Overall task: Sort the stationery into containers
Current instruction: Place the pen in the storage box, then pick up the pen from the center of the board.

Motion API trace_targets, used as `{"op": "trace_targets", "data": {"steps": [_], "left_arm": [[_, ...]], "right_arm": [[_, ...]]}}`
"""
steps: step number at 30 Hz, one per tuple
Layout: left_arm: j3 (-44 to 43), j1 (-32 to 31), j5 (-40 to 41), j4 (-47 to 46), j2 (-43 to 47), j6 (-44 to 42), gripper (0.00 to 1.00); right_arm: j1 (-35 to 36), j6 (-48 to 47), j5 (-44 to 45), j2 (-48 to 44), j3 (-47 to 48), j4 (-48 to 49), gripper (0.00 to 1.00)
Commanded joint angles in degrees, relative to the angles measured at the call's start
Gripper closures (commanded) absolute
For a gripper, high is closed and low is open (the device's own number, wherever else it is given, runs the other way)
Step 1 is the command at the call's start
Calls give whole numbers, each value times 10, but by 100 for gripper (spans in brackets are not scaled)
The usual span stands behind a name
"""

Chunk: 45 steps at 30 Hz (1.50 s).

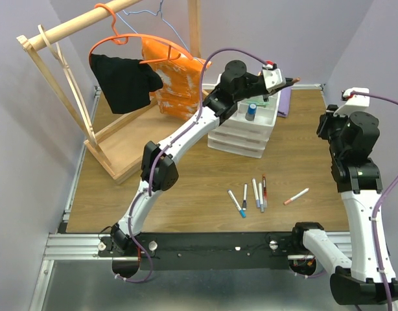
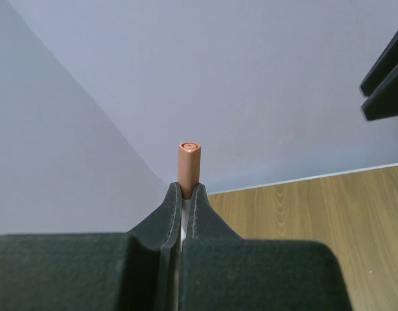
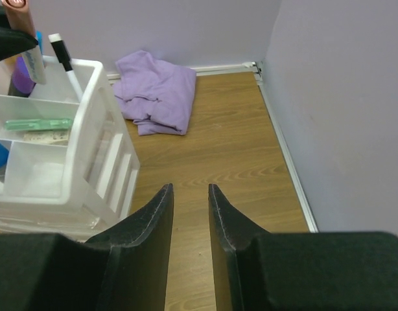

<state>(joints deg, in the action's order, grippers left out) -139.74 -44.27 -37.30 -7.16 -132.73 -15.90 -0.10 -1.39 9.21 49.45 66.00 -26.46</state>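
Tightly, left pincer (image 2: 187,193) grips an orange-capped pen (image 2: 189,165); right pincer (image 3: 190,193) stands part-open, empty.

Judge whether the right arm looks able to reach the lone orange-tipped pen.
Probably yes: the right gripper is open and empty; the orange-tipped pen lies alone on that arm's side.

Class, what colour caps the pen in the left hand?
The pen has an orange-brown cap, clearest in the left wrist view.

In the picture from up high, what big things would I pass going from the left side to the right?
Wooden rack's left end → black cloth → orange bag → white drawer organiser → purple cloth → right arm.
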Motion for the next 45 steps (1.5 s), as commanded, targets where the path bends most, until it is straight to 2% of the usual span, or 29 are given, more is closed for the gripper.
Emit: {"op": "trace_targets", "data": {"steps": [1,4,11,14,15,17,18,19,24,32,36,37,38,39,40,41,42,43,45], "left_arm": [[-56,-2,42,-34,-62,-9,100],[-80,1,50,-30,-82,-18,100],[-31,8,70,-24,-68,-30,100],[-11,8,93,-36,-57,-26,88],[-4,8,94,-40,-54,-25,74],[2,7,95,-43,-41,-25,63],[13,8,96,-49,-35,-25,54],[20,8,96,-50,-21,-26,50],[82,4,97,-77,41,-38,37],[161,-20,73,-69,190,-66,30],[305,-26,10,11,314,-71,30],[389,-29,-7,33,341,-85,30],[432,-34,-22,57,395,-131,30],[472,-47,-32,124,419,-157,31],[539,-56,-36,163,441,-183,33],[568,-63,-39,199,477,-211,34],[594,-70,-53,267,490,-255,41],[639,-85,-57,300,501,-282,42],[672,-101,-51,378,515,-349,45]], "right_arm": [[-16,12,-16,-8,-18,10,65],[-20,12,-20,-8,-23,10,65],[-23,11,-27,-5,-31,12,65],[-23,12,-31,-4,-33,15,65],[-23,27,-33,-4,-34,15,65],[-23,28,-34,-5,-35,15,65],[-23,28,-36,-6,-35,15,65],[-23,28,-36,-8,-35,14,65],[-23,28,-39,-15,-38,11,65],[-23,38,-53,-23,-44,11,64],[-23,32,-58,-31,-48,10,64],[-23,31,-60,-37,-50,7,64],[-23,31,-60,-41,-52,6,64],[-23,28,-62,-44,-54,4,64],[-23,26,-66,-50,-57,-1,64],[-23,26,-69,-52,-58,-3,64],[-23,25,-74,-55,-60,-7,64],[-23,24,-80,-59,-65,-12,64],[-23,22,-84,-66,-71,-17,64]]}}
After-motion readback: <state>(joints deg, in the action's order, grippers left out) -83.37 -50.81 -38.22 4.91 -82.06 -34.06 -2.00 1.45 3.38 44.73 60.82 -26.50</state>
